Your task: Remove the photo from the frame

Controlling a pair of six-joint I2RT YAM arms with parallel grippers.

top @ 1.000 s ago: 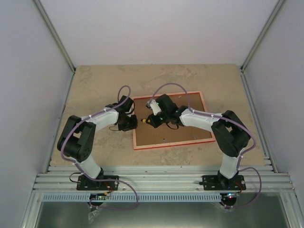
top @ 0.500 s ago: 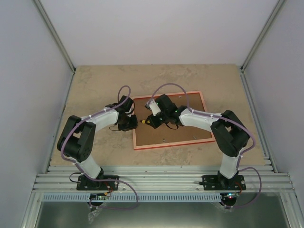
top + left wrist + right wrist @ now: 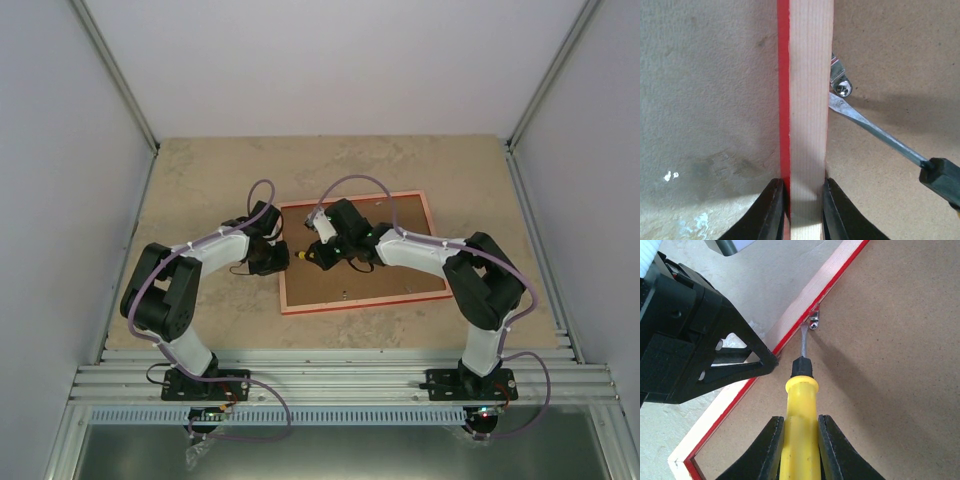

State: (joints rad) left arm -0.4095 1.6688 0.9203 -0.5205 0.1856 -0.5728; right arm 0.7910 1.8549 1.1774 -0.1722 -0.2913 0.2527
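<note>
The red frame [image 3: 360,303] lies face down on the table, its brown backing board [image 3: 400,270] facing up. The photo is hidden under the board. My left gripper [image 3: 283,256] is shut on the frame's left rail [image 3: 810,100], one finger on each side. My right gripper [image 3: 325,253] is shut on a yellow-handled screwdriver [image 3: 801,395]. The screwdriver's blade [image 3: 875,131] touches a small metal clip [image 3: 813,322] at the inner edge of that rail. The clip also shows in the left wrist view [image 3: 840,85].
The frame's rail [image 3: 805,300] and the left gripper's black fingers [image 3: 740,355] sit close to the screwdriver tip. The beige table [image 3: 200,170] is bounded by grey walls on the left, right and back. The arm bases stand at the near edge.
My right arm has stayed in place with the screwdriver. The left gripper and the frame have not moved.
</note>
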